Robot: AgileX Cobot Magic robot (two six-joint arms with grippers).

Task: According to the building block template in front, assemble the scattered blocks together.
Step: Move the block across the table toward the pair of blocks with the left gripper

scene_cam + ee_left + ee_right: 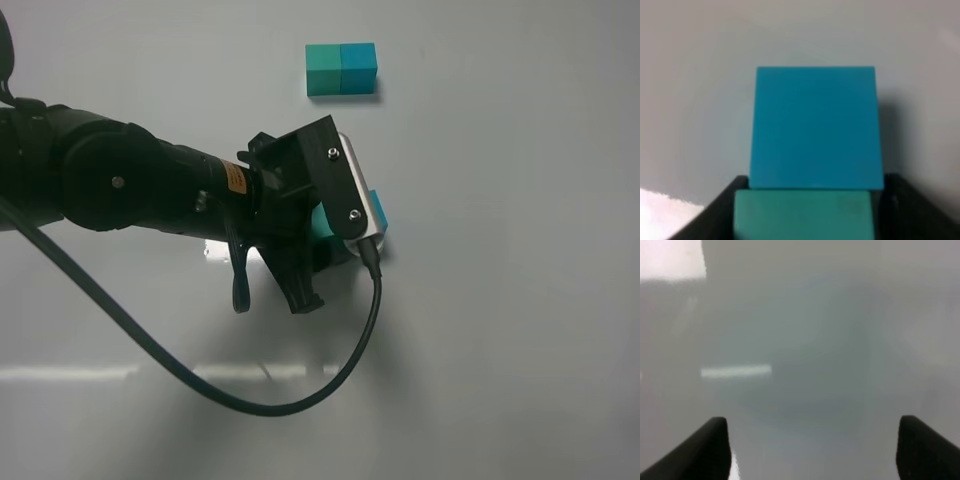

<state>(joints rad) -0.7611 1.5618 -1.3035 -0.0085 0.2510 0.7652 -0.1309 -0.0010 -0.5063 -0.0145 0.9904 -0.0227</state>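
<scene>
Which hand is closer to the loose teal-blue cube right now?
Left. The left hand holds the sea-green cube against the teal-blue cube; the right hand sees only table.

Sea-green cube [325,241] mostly out of sight under left arm [130,185].

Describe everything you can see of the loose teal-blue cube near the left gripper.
The teal-blue cube is a matte block with plain faces and crisp edges. It lies flat on the pale table, one side flush against the sea-green cube, which sits inside the left gripper. From the high camera only its corner shows, beside the wrist camera housing.
</scene>
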